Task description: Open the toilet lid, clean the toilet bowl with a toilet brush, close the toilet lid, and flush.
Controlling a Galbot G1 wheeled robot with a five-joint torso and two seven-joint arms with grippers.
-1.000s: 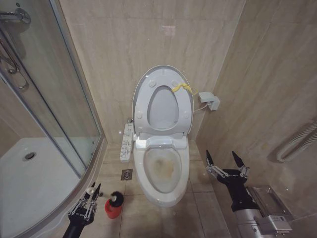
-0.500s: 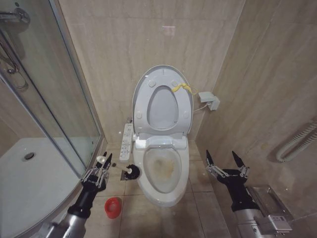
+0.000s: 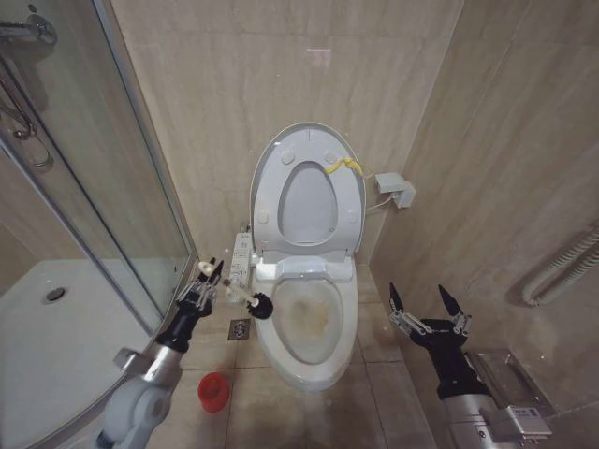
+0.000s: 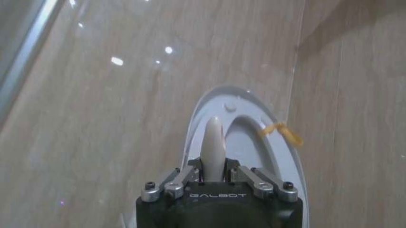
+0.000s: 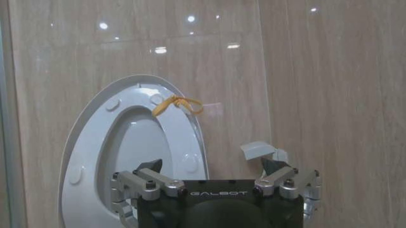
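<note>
One step done — lid [image 3: 307,182] up; left fingers [image 3: 208,281] pinch the brush [image 3: 251,300], head beside the bowl [image 3: 309,323] — next, dip in. Right fingers [image 3: 429,307] spread, idle.

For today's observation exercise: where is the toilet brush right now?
In the head view, the toilet brush is held in the left hand, off the floor, its dark head at the left rim of the toilet bowl.

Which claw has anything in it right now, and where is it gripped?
The left claw holds the brush by the end of its white handle, bristle head out beside the bowl rim. The right claw is open and empty.
</note>
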